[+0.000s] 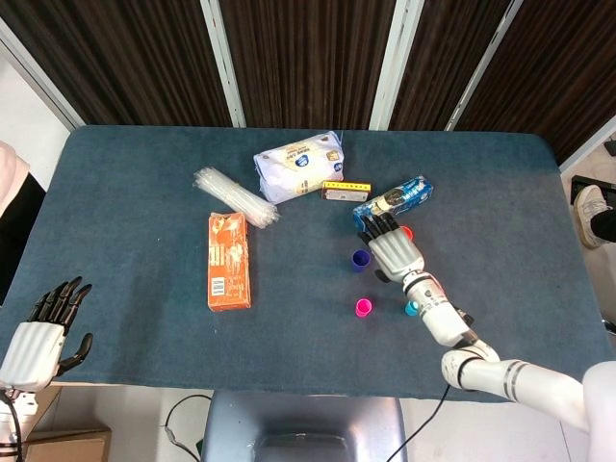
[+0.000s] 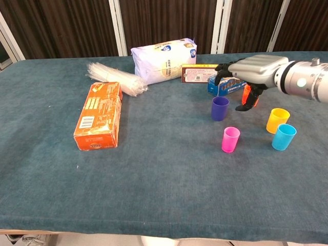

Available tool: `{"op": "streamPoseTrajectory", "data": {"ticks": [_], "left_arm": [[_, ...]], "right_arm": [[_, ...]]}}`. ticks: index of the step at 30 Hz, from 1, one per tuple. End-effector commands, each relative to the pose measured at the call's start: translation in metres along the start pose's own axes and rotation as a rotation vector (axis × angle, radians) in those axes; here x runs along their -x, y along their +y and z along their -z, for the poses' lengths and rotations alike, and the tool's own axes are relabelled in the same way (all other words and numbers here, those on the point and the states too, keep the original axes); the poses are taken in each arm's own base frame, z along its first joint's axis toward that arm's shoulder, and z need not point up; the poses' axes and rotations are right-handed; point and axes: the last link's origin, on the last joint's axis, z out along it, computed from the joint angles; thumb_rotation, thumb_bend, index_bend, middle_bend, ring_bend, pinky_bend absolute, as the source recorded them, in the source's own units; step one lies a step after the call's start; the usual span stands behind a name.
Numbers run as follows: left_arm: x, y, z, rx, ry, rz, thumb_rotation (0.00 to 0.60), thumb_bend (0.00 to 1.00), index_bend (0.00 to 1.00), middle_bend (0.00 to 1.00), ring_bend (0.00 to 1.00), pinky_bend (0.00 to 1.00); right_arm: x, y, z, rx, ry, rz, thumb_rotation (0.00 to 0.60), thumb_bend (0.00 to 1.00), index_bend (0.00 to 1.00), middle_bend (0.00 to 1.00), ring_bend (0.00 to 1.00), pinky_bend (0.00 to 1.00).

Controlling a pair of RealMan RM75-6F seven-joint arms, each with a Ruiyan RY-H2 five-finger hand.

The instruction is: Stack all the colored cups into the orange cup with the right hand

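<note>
Biscuit box (image 2: pixel 237 79) lies just behind orange cup (image 2: pixel 247 93).

I am seeing the bench (image 2: pixel 164 195) looking like matt, napped teal cloth. Cups, e.g. purple cup (image 2: pixel 220 108), are looking like smooth plastic. Straw bundle (image 2: pixel 115 79) is showing glossy clear wrap. Right hand (image 2: pixel 254 69) is showing silver-grey ribbed shell, black fingers (image 2: pixel 221 69).

No legible text on packages.

Ribbed silver-white hands (image 1: pixel 393 252), black fingers (image 1: pixel 58 300), seemingly silver forearms
</note>
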Motion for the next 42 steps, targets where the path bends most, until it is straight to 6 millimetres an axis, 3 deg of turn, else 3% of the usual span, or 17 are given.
{"op": "streamPoseTrajectory", "data": {"ticks": [1, 6, 18, 22, 25, 29, 32, 37, 42], "left_arm": [[0.001, 0.001, 0.000, 0.005, -0.006, -0.002, 0.600, 0.45, 0.00, 0.00, 0.00, 0.13], [0.002, 0.001, -0.001, 0.006, -0.009, -0.002, 0.600, 0.45, 0.00, 0.00, 0.00, 0.13], [0.003, 0.002, 0.000, 0.002, -0.002, -0.017, 0.600, 0.45, 0.00, 0.00, 0.00, 0.13], [0.003, 0.002, 0.000, 0.004, -0.001, -0.017, 0.600, 0.45, 0.00, 0.00, 0.00, 0.13], [0.003, 0.002, 0.001, 0.004, -0.004, -0.017, 0.600, 0.45, 0.00, 0.00, 0.00, 0.13], [0.004, 0.002, 0.001, 0.004, -0.011, -0.019, 0.600, 0.45, 0.00, 0.00, 0.00, 0.13], [0.005, 0.004, 0.000, 0.006, -0.015, -0.022, 0.600, 0.45, 0.00, 0.00, 0.00, 0.13], [0.008, 0.005, -0.002, 0.009, -0.027, -0.026, 0.600, 0.45, 0.00, 0.00, 0.00, 0.13], [0.008, 0.005, -0.004, 0.004, -0.028, -0.027, 0.600, 0.45, 0.00, 0.00, 0.00, 0.13]], "right_arm": [[0.006, -0.006, -0.006, -0.010, -0.016, 0.003, 0.600, 0.37, 0.36, 0.00, 0.00, 0.00], [0.008, -0.011, -0.012, -0.011, -0.014, -0.014, 0.600, 0.38, 0.38, 0.00, 0.00, 0.00], [0.007, -0.015, -0.020, 0.022, 0.017, -0.011, 0.600, 0.43, 0.60, 0.02, 0.00, 0.00], [0.002, -0.013, -0.018, 0.036, 0.043, -0.021, 0.600, 0.44, 0.64, 0.04, 0.00, 0.00], [-0.013, -0.003, -0.010, 0.057, 0.105, -0.072, 0.600, 0.44, 0.64, 0.04, 0.00, 0.00], [-0.038, 0.028, 0.004, 0.127, 0.205, -0.145, 0.600, 0.44, 0.62, 0.04, 0.00, 0.00], [-0.045, 0.051, 0.009, 0.183, 0.210, -0.155, 0.600, 0.44, 0.62, 0.04, 0.00, 0.00], [-0.038, 0.070, 0.009, 0.233, 0.156, -0.125, 0.600, 0.44, 0.62, 0.04, 0.00, 0.00], [-0.021, 0.070, 0.002, 0.238, 0.092, -0.096, 0.600, 0.44, 0.62, 0.04, 0.00, 0.00]]}}
